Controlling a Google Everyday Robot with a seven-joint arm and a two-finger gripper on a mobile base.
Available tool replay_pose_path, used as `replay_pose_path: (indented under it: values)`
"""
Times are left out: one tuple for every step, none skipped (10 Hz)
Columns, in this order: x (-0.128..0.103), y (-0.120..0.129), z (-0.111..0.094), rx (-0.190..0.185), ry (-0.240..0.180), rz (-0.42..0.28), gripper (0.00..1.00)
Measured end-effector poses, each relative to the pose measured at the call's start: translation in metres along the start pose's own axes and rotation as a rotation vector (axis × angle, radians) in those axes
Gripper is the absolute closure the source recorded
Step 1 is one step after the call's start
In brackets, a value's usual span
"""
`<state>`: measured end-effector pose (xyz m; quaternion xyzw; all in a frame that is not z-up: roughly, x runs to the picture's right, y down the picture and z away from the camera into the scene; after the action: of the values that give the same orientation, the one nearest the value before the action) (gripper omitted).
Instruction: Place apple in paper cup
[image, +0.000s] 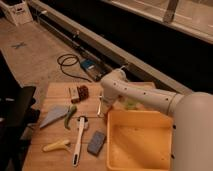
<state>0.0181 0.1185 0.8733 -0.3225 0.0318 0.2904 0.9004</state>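
Observation:
My white arm reaches in from the right, bends at a joint (113, 82) and points down to the wooden table (55, 90). The gripper (102, 108) hangs low over the table at the yellow bin's far left corner. An orange-red apple shows partly at the gripper. No pale paper cup shows; it may be behind the arm. A pale green translucent thing (131, 104) peeks out behind the arm, just beyond the bin.
A large yellow bin (116, 150) fills the table's right front. On the left lie a brown item (83, 91), a grey-blue wedge (53, 115), a green vegetable (70, 116), a white long-handled tool (79, 135), a yellow piece (56, 145) and a grey-blue sponge (96, 142). A cable (69, 62) lies on the floor beyond.

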Motion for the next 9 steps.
replay_pose_path:
  values:
    - [0.0,0.0,0.0,0.0,0.001,0.0,0.99]
    - [0.001,0.002,-0.001,0.001,0.0,-0.003,1.0]
    - [0.002,0.004,-0.007,0.008,-0.016,-0.005,1.0]
    - [0.001,0.003,-0.017,0.02,-0.035,-0.008,1.0]
    - [-0.005,0.006,-0.034,0.036,-0.068,-0.023,1.0]
    - [-0.011,0.009,-0.053,0.049,-0.099,-0.039,1.0]
    - [-0.015,0.009,-0.07,0.061,-0.131,-0.05,1.0]
    - [-0.02,0.01,-0.09,0.073,-0.17,-0.063,1.0]
    - [-0.028,0.011,-0.112,0.084,-0.223,-0.08,1.0]
